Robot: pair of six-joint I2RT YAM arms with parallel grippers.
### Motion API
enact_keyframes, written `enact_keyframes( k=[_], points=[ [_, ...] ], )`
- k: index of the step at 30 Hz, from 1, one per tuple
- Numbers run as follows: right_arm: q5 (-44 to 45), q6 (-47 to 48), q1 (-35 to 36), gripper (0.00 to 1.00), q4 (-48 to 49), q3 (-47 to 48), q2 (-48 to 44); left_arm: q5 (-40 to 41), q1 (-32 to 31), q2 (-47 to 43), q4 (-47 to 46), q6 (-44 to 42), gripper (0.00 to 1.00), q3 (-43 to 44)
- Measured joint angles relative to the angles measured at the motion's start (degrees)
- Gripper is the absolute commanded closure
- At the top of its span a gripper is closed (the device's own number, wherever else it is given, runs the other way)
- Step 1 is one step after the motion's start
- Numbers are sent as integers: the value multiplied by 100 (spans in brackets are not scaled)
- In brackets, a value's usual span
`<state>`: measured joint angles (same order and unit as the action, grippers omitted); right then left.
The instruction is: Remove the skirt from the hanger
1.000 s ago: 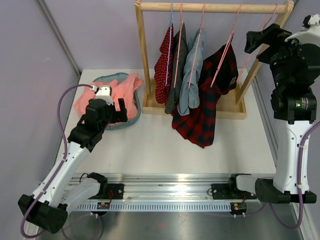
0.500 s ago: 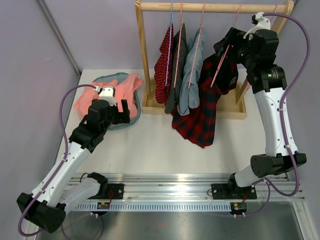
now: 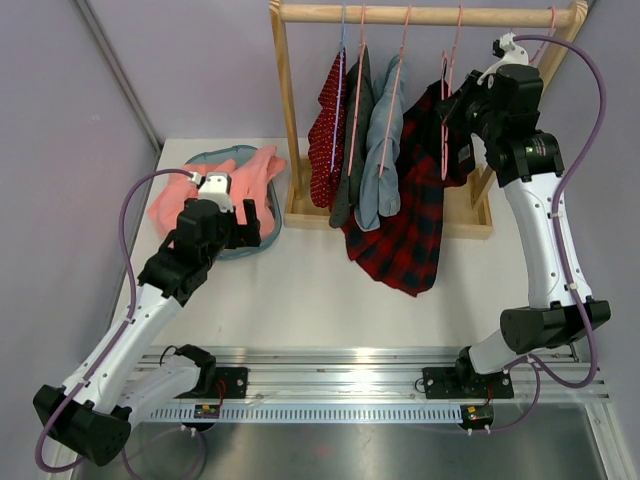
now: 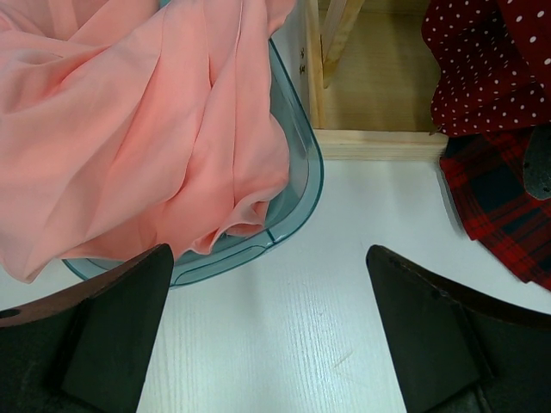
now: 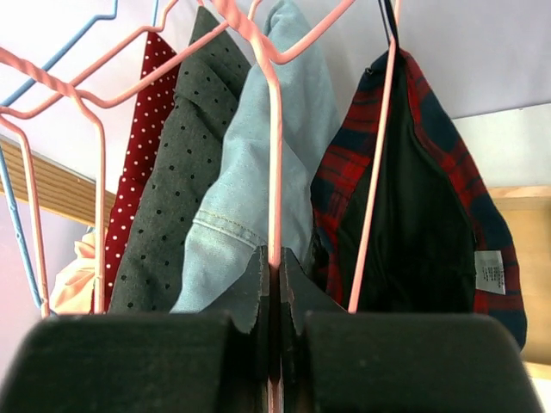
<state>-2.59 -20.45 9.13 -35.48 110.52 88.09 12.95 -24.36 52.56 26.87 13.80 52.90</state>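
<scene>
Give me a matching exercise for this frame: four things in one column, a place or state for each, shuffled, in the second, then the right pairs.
Column one:
1. pink cloth
2. plaid garment
3. left gripper
4. right gripper

Column two:
A. shut on a pink hanger
B. lying in the teal basket
C. open above the table
D. hanging from the rack

Pairs: 1-B, 2-D, 3-C, 4-A

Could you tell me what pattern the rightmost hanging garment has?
Red-and-dark plaid garment, clearest in the top external view.
</scene>
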Motion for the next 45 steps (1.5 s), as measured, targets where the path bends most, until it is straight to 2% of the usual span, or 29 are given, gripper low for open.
enact_keyframes(
  k=[3,7,11,15,18,23,29,33,39,42,43,45],
  points=[
    [7,9,0,100,-144,153,15,52,-50,13,66,-50,1,48],
    [7,7,0,100,-472,568,61,234,-435,205,339,-240,1,688],
    [-9,0,0,100,-640,782,-28,422,-1270,743,544,-450,1,2223],
    [-26,-59,0,100,-745,608,-407,439,-2402,1467,339,-708,1,3759],
    [-90,-149,0,100,-765,260,-946,210,-3040,1917,52,-870,1,4280],
    [-249,-358,0,100,-859,2,-1786,-487,-3753,2651,-824,-986,1,4181],
    [-492,-599,0,100,-1154,-4,-2553,-1062,-4135,3580,-1700,-909,1,3947],
    [-603,-710,0,100,-1346,-52,-2885,-1414,-4280,3866,-2151,-785,1,3928],
    [-776,-911,0,100,-1488,-225,-3209,-1967,-4395,3882,-2830,-581,9,3906],
    [-911,-1054,0,100,-1491,-372,-3296,-2251,-4395,3936,-3012,-470,19,3912],
    [-942,-1102,0,100,-1491,-426,-3316,-2363,-4395,3974,-3040,-437,29,3928],
    [-1049,-1185,0,100,-1495,-505,-3331,-2555,-4393,4068,-3060,-354,33,3967]
  ],
)
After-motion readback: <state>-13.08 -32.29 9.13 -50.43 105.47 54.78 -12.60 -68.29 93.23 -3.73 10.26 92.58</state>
